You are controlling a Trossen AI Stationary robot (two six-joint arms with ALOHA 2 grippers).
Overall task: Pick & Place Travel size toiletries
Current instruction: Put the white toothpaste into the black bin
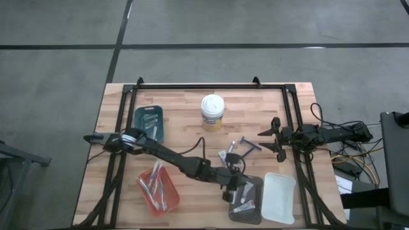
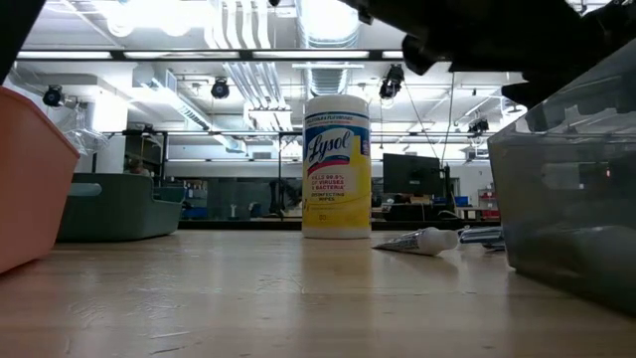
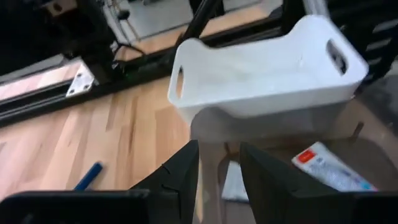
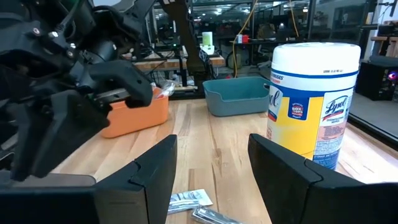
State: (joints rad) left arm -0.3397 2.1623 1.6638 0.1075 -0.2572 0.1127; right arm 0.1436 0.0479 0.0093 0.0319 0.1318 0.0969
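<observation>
Risk judged here: snagging the grey tray (image 1: pixel 246 191) rim on withdrawal and dragging it into the white tray (image 1: pixel 280 197). Left gripper (image 1: pixel 234 186) stretched low over grey tray, jaws parted and empty, a tube (image 3: pixel 328 168) lying inside. More toiletries (image 1: pixel 231 153) mid-surface. Right gripper (image 1: pixel 276 136) waiting at right, jaws wide.

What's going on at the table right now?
The left gripper hangs open over the grey tray, where a small white tube already lies. The right gripper waits open at the table's right side. More toiletries lie loose mid-table near the Lysol tub.
</observation>
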